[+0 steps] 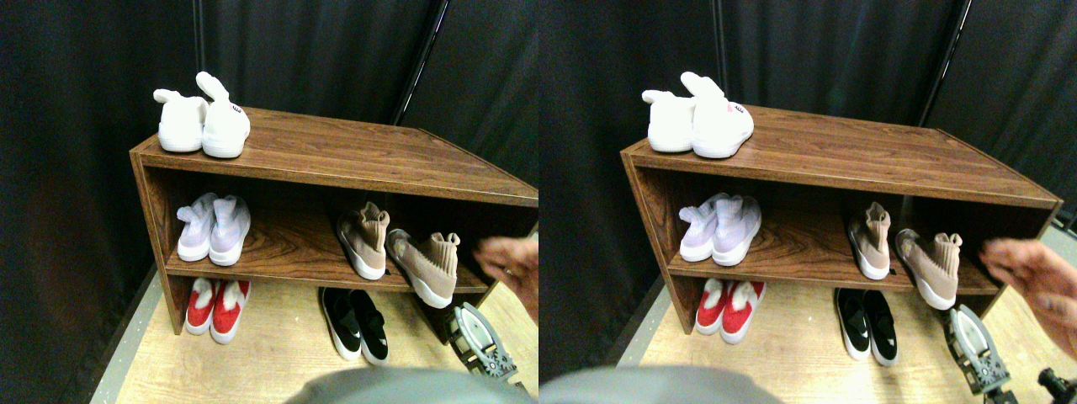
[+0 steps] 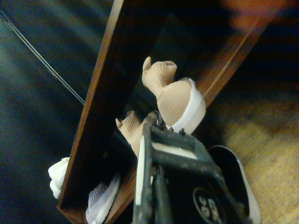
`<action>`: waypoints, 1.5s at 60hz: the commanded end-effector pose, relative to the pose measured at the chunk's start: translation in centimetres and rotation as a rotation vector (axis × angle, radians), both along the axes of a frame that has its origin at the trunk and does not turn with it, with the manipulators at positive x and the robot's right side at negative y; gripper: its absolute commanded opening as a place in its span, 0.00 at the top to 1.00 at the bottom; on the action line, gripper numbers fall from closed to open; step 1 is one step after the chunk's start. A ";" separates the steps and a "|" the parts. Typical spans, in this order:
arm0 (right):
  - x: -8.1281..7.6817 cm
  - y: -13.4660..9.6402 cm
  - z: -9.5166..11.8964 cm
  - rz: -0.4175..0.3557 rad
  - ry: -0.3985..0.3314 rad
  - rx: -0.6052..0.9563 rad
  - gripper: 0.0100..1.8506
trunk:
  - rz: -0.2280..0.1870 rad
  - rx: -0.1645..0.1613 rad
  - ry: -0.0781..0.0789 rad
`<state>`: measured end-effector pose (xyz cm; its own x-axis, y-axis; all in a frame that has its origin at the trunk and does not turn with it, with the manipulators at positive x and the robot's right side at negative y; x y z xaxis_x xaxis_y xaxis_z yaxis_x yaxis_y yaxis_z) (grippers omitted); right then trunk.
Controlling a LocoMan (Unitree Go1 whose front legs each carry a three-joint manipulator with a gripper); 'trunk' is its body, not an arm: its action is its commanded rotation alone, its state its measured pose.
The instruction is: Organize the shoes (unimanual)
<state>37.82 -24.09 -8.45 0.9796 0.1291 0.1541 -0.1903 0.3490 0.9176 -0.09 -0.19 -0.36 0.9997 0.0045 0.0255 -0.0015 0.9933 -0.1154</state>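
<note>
Your right end effector (image 1: 478, 337) sits low on the floor, just in front of the right end of the shoe shelf (image 1: 336, 156). It holds nothing that you can see. You cannot tell if it is open or closed, because the gap does not show in either view.

The nearest shoe is the right tan sneaker (image 1: 427, 268). It is just above and a little left of the end effector, on the middle board. It sits crooked. Its toe and white sole stick out over the front edge of the board, and its sock collar points back into the shelf. So its long side runs front to back, turned a bit to one side. In the wrist view that same sneaker (image 2: 180, 100) is right ahead of the dark jaw frame.

The other tan sneaker (image 1: 365, 240) stands close by on its left, further in.

The black slip-ons (image 1: 356, 324) lie side by side on the floor (image 1: 278, 353) under the board, to the left of the end effector.

A person's hand (image 1: 513, 268) reaches in from the right, near the crooked sneaker. Wait until it is gone.

I think the next move is to go up and forward to that sticking-out sneaker.
</note>
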 end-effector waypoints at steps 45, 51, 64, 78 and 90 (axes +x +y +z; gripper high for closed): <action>-0.4 0.2 1.0 0.008 -0.039 0.013 0.97 | -0.016 0.004 0.014; -0.3 0.3 1.0 0.010 -0.041 0.008 0.97 | -0.017 0.004 0.016; -0.3 0.3 1.0 0.004 -0.036 0.012 0.97 | -0.017 0.004 0.016; -0.5 0.2 1.5 0.008 -0.033 0.096 0.84 | -0.031 0.012 0.006; -0.3 0.3 2.1 0.009 -0.033 -0.093 0.03 | -0.036 0.014 0.000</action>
